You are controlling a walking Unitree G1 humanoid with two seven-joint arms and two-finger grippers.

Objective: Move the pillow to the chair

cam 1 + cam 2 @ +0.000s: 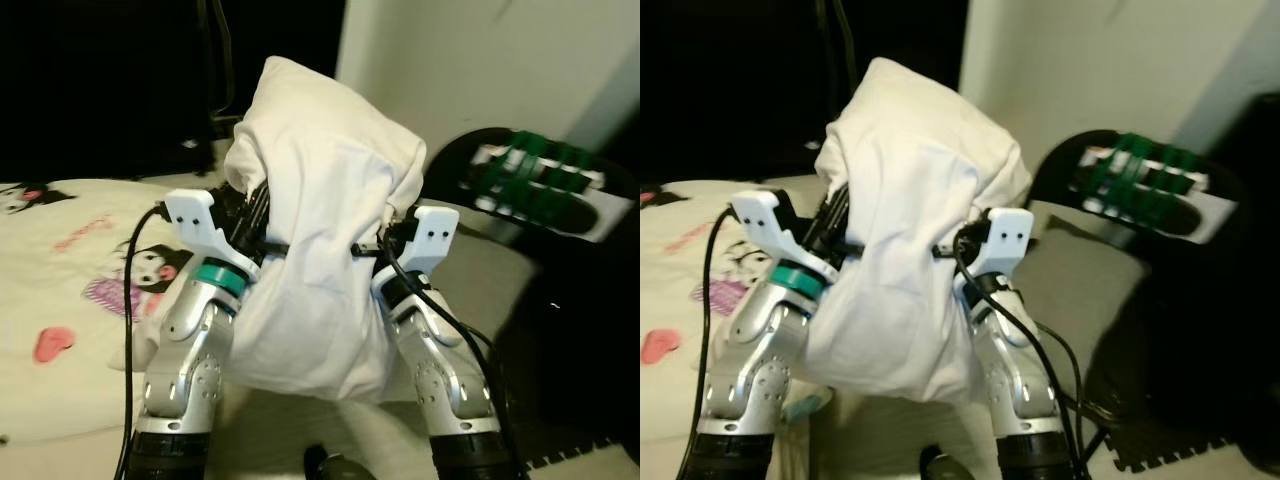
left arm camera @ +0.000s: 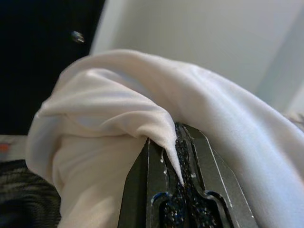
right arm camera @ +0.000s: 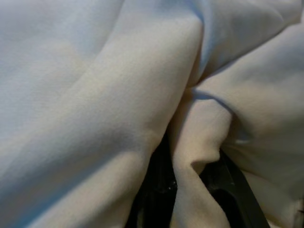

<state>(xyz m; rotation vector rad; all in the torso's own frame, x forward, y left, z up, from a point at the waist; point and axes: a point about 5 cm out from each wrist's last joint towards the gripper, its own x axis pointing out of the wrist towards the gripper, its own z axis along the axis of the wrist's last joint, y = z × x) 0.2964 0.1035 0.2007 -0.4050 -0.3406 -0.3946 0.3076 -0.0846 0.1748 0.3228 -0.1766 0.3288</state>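
Left pincer [image 2: 178,190] and right pincer [image 3: 190,190] pinch the pillow [image 1: 320,230] — white, crumpled, lifted.

Pillow: white cloth [image 3: 109,85] crosses the frame in broad soft folds, one thick ridge running from 7 o'clock up toward 1 o'clock.
Crease: a deep shadowed crease sits right of centre, where several folds meet.
Right gripper [image 3: 187,190]: at 6 o'clock, its black fingers [image 3: 237,190] mostly buried in the fabric.
Grip: a tongue of the cloth hangs between the two fingers, which press against it on either side.
Light: cool and bluish at 11 o'clock, warmer cream toward 4 o'clock.
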